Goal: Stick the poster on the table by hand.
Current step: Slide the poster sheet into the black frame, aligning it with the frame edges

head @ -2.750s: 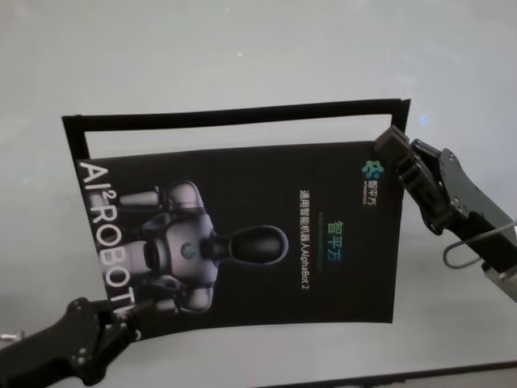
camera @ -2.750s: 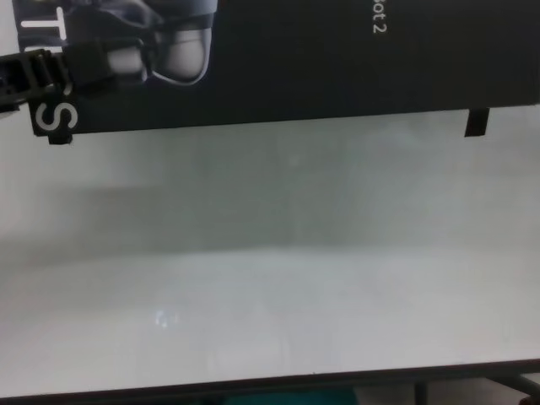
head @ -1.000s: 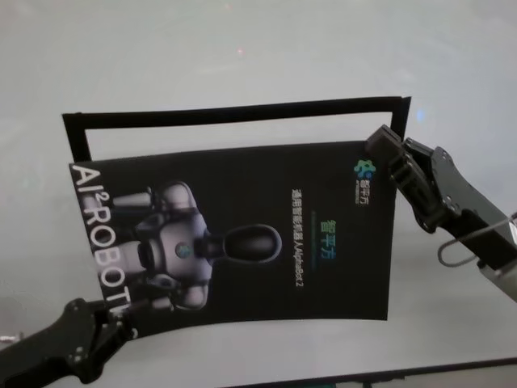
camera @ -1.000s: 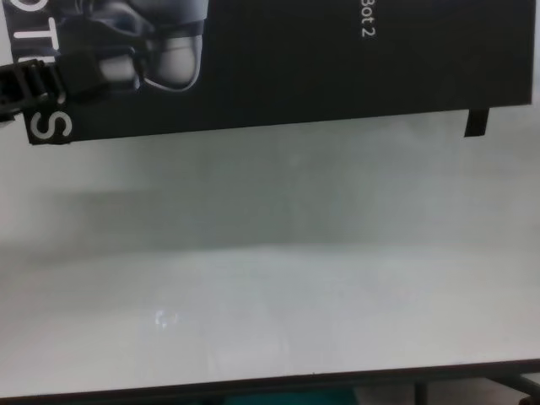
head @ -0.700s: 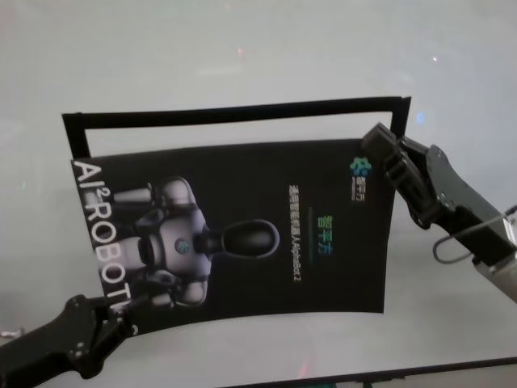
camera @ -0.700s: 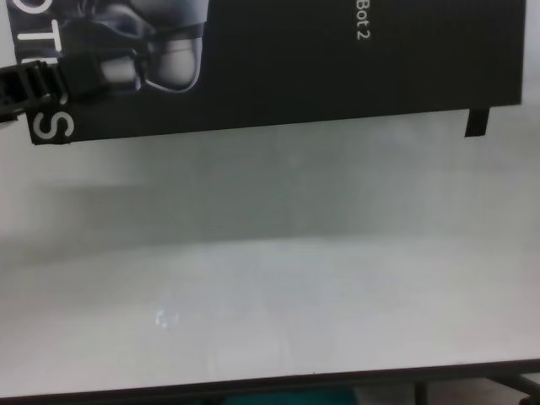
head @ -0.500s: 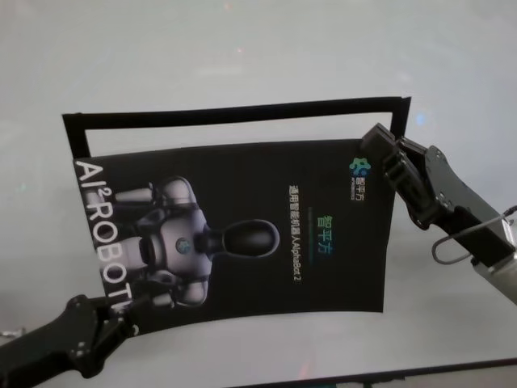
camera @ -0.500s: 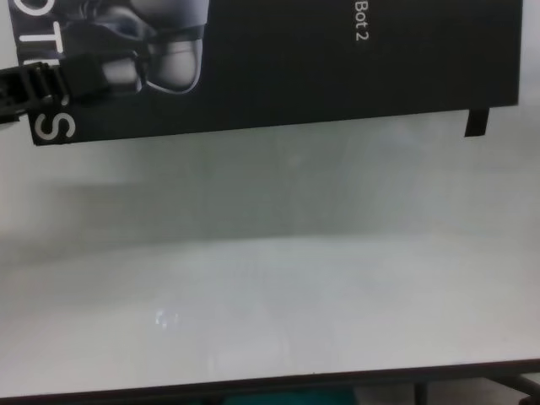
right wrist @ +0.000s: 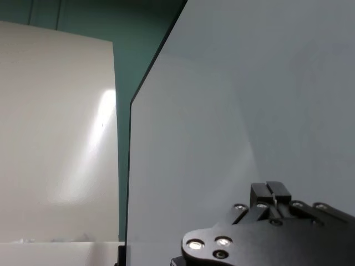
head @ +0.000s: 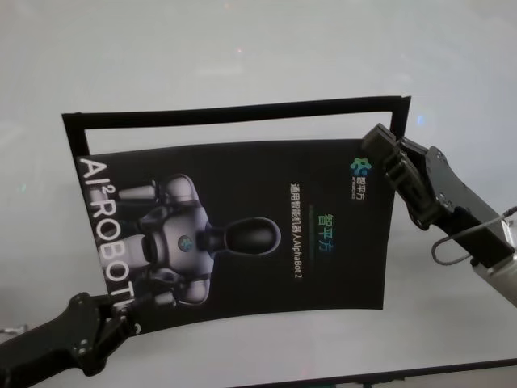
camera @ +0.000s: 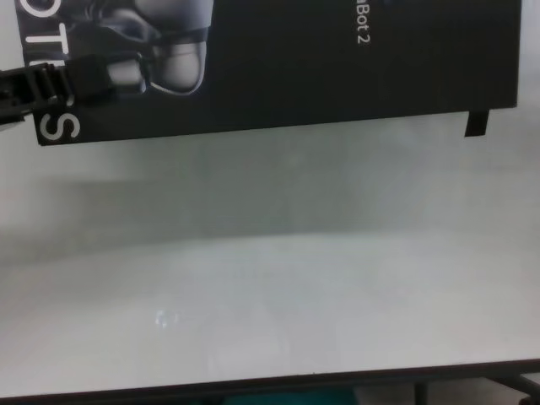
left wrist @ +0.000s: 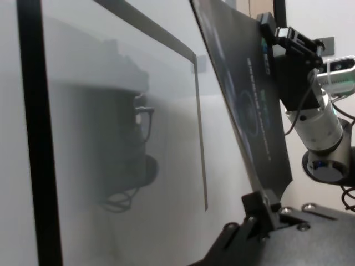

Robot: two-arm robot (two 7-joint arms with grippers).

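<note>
Head view: left gripper (head: pixel 121 317) and right gripper (head: pixel 380 153) both clamped on poster (head: pixel 242 234) corners above table (head: pixel 242 48).

The poster (head: pixel 242 234) carries big white letters "AI² ROBOT" along its left edge; the chest view shows the last letters "T" and "S". Near its middle, small white text ends in "AlphaBot 2". The coloured logo text reads "智平方".

robot demo lab or test room: bare white table (head: pixel 242 48), teal floor (right wrist: pixel 138 39), plain pale wall (right wrist: pixel 55 138).
</note>
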